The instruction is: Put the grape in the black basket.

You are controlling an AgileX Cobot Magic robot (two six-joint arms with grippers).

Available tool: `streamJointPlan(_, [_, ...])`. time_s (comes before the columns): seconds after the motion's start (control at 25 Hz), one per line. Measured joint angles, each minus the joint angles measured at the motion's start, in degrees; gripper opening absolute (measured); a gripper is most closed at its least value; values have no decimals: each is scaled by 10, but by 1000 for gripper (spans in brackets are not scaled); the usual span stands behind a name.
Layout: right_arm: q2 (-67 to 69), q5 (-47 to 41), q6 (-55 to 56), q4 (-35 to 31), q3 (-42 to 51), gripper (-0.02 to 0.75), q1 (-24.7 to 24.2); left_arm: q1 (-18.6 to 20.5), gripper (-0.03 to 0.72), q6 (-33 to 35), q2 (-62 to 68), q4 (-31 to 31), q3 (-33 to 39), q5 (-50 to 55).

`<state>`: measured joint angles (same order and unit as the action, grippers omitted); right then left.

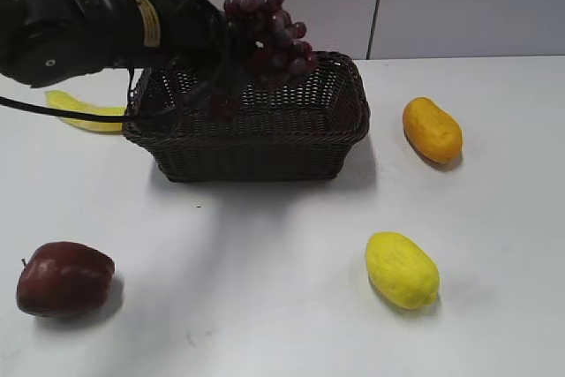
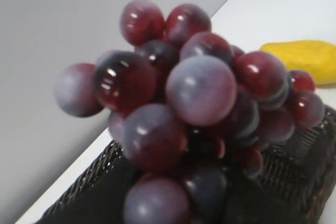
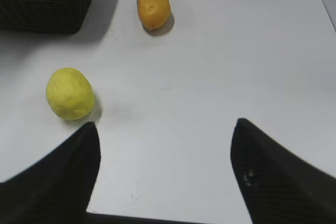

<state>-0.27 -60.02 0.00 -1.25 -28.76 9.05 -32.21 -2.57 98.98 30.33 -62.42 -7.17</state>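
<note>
We see the bunch of round dark purple-red grapes [image 1: 269, 28] hanging above the rectangular dark woven wicker basket [image 1: 265, 143], over its middle, pinched by our left hand [image 1: 221, 37]. Our right hand [image 3: 164, 174] is spread wide over the white worktop [image 1: 265, 289], well right of the basket. A yellow lemon-like fruit [image 1: 402, 269] lies in front of the basket, an orange one [image 1: 432, 130] to its right.

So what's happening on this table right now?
The left arm holds the grapes in the air over the basket; they are not in it yet. The right fingers are open over bare table, holding nothing. An apple, two yellow fruits and an orange one lie around.
</note>
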Motion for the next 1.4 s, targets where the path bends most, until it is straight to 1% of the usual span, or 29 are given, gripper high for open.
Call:
streamJointPlan(0.24, [0, 0, 0, 0, 0, 585, 0, 29, 295, 0, 44, 0, 0, -10])
streamJointPlan(0.36, [0, 0, 0, 0, 0, 586, 0, 32, 295, 0, 61, 2, 0, -17])
streamJointPlan(0.4, [0, 0, 0, 0, 0, 586, 0, 32, 314, 0, 64, 2, 0, -18])
streamJointPlan(0.44, [0, 0, 0, 0, 0, 586, 0, 32, 366, 0, 67, 2, 0, -17])
streamJointPlan(0.52, [0, 0, 0, 0, 0, 586, 0, 32, 517, 0, 68, -3, 0, -20])
streamJointPlan(0.56, [0, 0, 0, 0, 0, 586, 0, 32, 574, 0, 68, -8, 0, -23])
streamJointPlan(0.6, [0, 0, 0, 0, 0, 586, 0, 32, 615, 0, 68, -12, 0, -23])
streamJointPlan(0.64, [0, 0, 0, 0, 0, 586, 0, 32, 632, 0, 68, -13, 0, -23])
streamJointPlan(0.84, [0, 0, 0, 0, 0, 585, 0, 33, 630, 0, 62, -17, 0, -2])
streamJointPlan(1.0, [0, 0, 0, 0, 0, 585, 0, 33, 592, 0, 36, -24, 0, 51])
streamJointPlan(1.24, [0, 0, 0, 0, 0, 585, 0, 41, 539, 0, -28, -30, 0, 174])
streamJointPlan(1.4, [0, 0, 0, 0, 0, 585, 0, 70, 520, 0, -54, -45, 0, 281])
